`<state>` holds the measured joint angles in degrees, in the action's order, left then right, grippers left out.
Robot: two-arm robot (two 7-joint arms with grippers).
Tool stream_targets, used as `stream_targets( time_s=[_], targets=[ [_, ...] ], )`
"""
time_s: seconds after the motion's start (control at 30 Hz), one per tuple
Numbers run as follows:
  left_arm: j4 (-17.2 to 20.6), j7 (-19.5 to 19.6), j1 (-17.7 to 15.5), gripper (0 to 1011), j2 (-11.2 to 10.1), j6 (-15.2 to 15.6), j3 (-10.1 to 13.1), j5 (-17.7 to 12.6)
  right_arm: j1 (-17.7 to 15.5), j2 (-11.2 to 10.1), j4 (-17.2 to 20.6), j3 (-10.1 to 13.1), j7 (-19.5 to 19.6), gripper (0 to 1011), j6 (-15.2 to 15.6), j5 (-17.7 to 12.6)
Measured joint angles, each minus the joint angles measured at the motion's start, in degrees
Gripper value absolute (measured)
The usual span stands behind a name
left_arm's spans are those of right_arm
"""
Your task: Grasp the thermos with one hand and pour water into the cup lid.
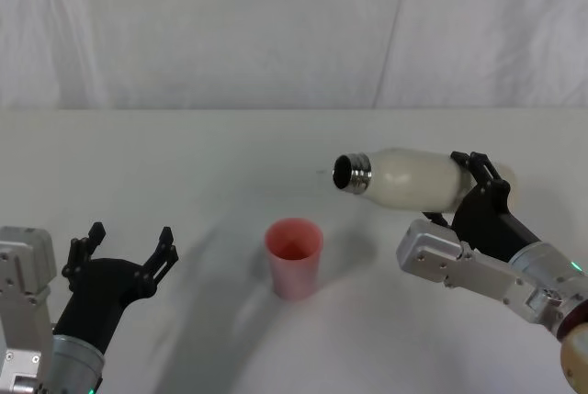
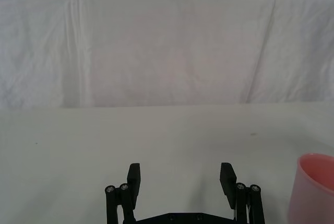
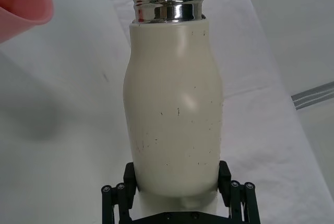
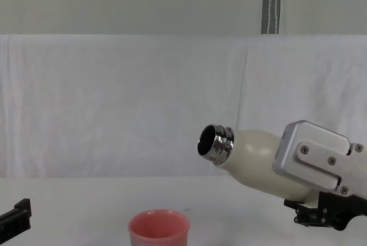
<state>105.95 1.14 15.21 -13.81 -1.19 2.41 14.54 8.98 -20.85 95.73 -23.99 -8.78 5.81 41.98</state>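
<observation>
Right gripper (image 1: 480, 183) clamped on thermos (image 1: 413, 177) base, tilted, mouth right of cup (image 1: 294, 257): water may miss. Left gripper (image 1: 122, 249) spread, idle, near left.

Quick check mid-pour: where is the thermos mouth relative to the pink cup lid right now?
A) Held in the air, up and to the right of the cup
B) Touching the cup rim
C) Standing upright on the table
A: the right gripper holds the thermos tipped sideways, its mouth off to the right above the cup lid, not touching.

Open table (image 1: 184, 164) around cup lid (image 1: 294, 257)
</observation>
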Motion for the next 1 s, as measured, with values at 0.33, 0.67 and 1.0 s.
stream_targets(
  time_s=[0.33, 0.67, 1.0],
  targets=[
    [0.0, 0.0, 0.0, 1001, 0.0, 0.0, 0.0, 0.0, 0.6, -0.6, -0.2, -1.0, 0.0, 951, 0.0, 2.2],
    [0.0, 0.0, 0.0, 1001, 0.0, 0.0, 0.0, 0.0, 1.0, -1.0, -0.5, -1.7, -0.4, 951, 0.0, 3.3],
    [0.0, 0.0, 0.0, 1001, 0.0, 0.0, 0.0, 0.0, 1.5, -1.3, -1.1, -3.0, -0.5, 951, -0.1, 5.0]
  ],
)
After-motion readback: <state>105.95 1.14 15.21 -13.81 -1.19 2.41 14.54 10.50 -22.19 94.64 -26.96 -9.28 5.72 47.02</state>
